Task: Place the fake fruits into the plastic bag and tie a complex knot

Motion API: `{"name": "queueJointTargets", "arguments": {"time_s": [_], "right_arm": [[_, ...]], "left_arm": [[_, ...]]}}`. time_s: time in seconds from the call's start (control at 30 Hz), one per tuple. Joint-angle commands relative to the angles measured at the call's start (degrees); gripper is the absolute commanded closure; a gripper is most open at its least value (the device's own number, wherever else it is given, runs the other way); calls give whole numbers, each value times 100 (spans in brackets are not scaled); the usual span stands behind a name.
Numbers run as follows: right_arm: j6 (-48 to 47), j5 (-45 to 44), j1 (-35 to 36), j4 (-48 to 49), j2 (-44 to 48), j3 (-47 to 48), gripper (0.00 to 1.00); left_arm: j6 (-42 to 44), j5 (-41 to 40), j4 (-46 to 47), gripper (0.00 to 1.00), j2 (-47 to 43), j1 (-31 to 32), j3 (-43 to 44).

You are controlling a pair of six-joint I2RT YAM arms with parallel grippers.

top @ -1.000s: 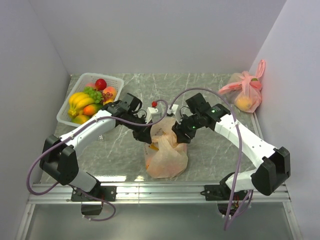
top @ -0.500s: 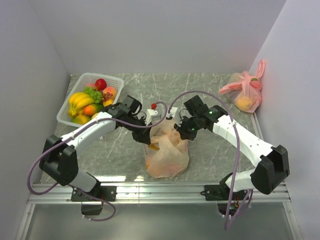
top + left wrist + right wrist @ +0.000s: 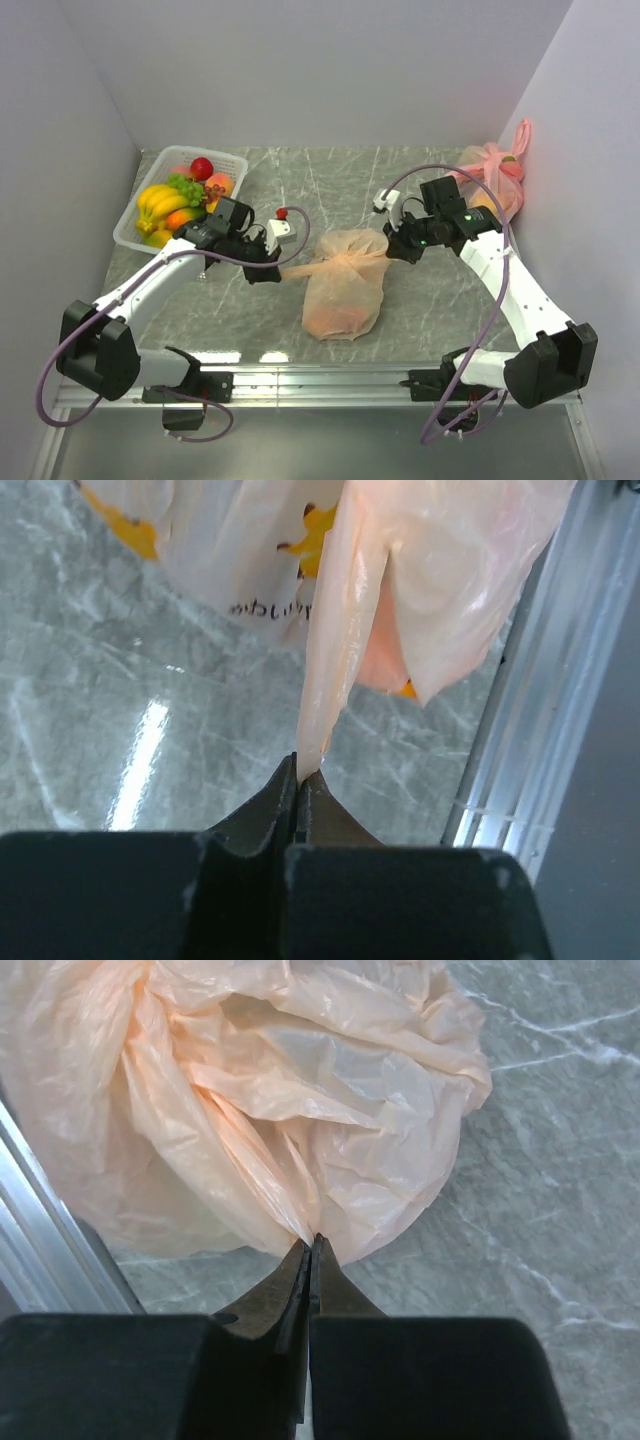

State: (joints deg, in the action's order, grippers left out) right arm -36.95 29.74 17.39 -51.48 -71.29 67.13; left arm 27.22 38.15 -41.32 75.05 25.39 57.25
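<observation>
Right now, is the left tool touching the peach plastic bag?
Touching. The left wrist view shows the left tool shut on a stretched strip of the plastic bag, pinched between its tips.

Set well apart, left claw and right claw pinch shut.

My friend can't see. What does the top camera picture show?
The left gripper and right gripper each pinch a handle of the peach-orange plastic bag, stretched sideways between them. Fake fruits fill a white basket at the back left.
</observation>
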Motion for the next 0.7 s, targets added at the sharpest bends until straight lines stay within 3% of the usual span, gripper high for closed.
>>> {"name": "queueJointTargets", "arguments": {"time_s": [0.0,0.1,0.27,0.37,0.47,0.6,0.67], "right_arm": [[-357,-532,-455,-273,71,27,100],[-147,276,-394,-467,45,300,100],[21,489,-262,-573,-87,537,100],[74,1138,-385,-959,-166,1037,100],[292,1815,-341,-1311,-376,1486,97],[530,2001,-148,-1312,-667,1487,100],[548,2001,-43,-1408,-859,1513,93]], "left_arm": [[503,-853,-860,100,-139,-403,-241],[468,-582,-781,99,-227,-403,-83],[459,-772,-894,100,176,-403,566],[731,-844,-939,100,134,-403,813],[635,-548,-868,100,168,-385,1041],[486,-274,-895,100,432,-377,1288],[433,-203,-852,99,493,-359,1332]]}}
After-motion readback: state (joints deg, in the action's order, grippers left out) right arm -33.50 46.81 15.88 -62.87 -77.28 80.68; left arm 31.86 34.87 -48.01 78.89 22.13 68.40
